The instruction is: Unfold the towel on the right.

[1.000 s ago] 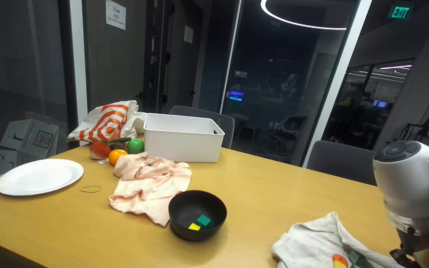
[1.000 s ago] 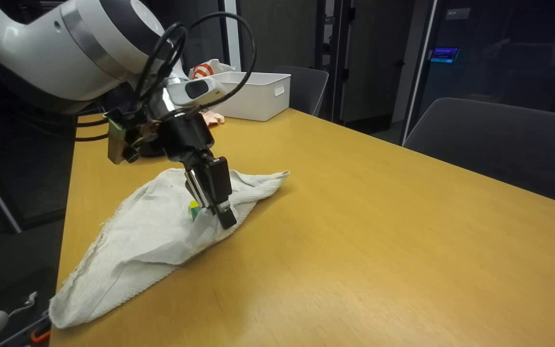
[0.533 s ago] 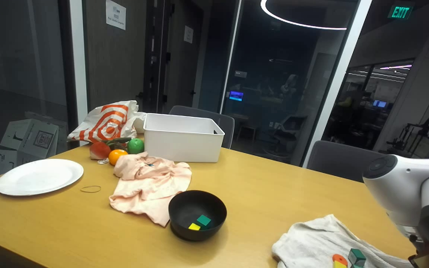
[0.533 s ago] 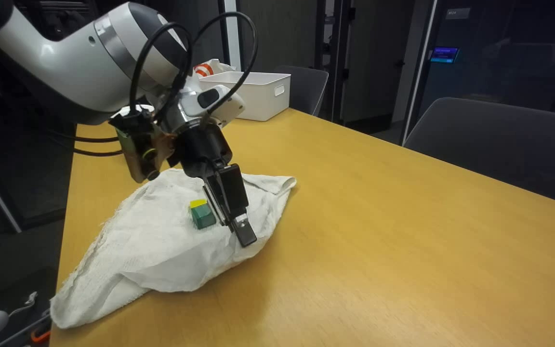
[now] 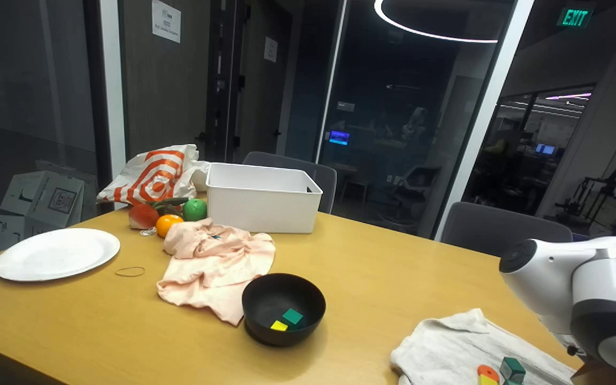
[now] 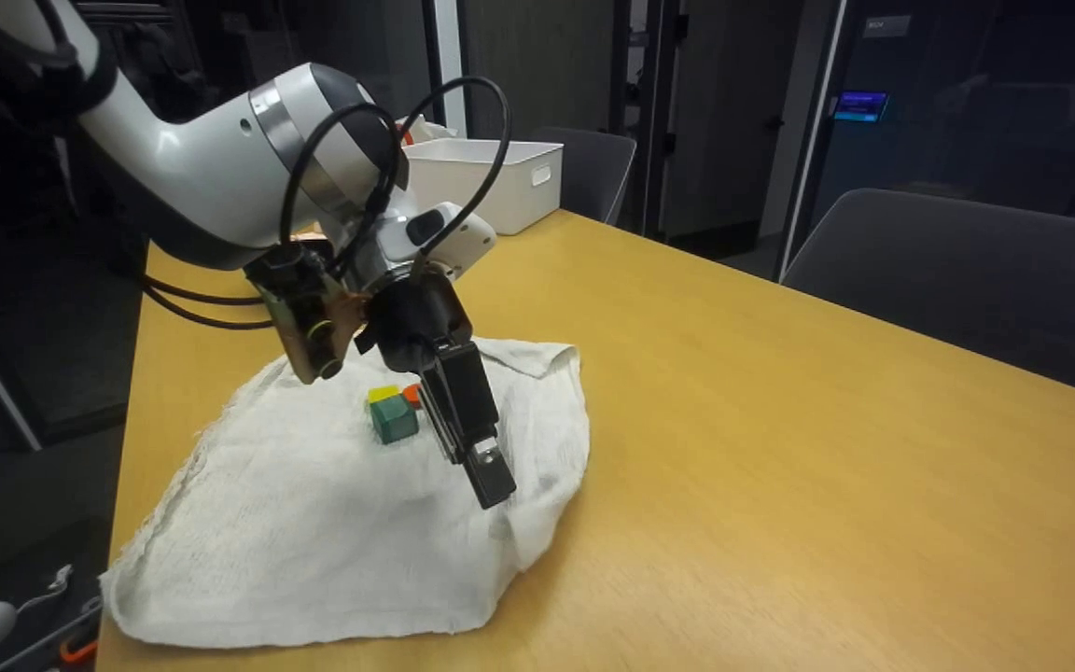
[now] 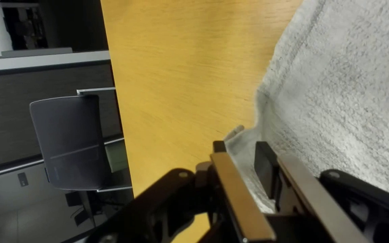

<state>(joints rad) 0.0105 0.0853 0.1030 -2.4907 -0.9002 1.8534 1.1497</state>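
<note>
The white towel (image 6: 323,551) lies spread over the table, with a rumpled, curled edge beside my gripper. Part of it also shows in an exterior view (image 5: 447,347), cut off by the frame's bottom. My gripper (image 6: 491,481) points down at the towel's edge. In the wrist view my gripper (image 7: 241,152) has its fingers apart, and a fold of the towel (image 7: 346,101) shows in the gap beyond them, not pinched. A green block (image 6: 395,420), a yellow block (image 6: 383,394) and an orange-red piece (image 6: 412,396) sit on the towel.
A black bowl (image 5: 281,291) with small blocks, a pink cloth (image 5: 217,267), a white plate (image 5: 56,255), a white bin (image 5: 260,211) and several toy fruits (image 5: 195,209) stand farther along the wooden table (image 6: 780,485). Chairs (image 6: 957,289) stand along the table's far edge.
My gripper has moved across the towel towards its edge, to the right and down in an exterior view. The towel's folded flap has spread outward over the table, and the blocks have come into fuller view.
</note>
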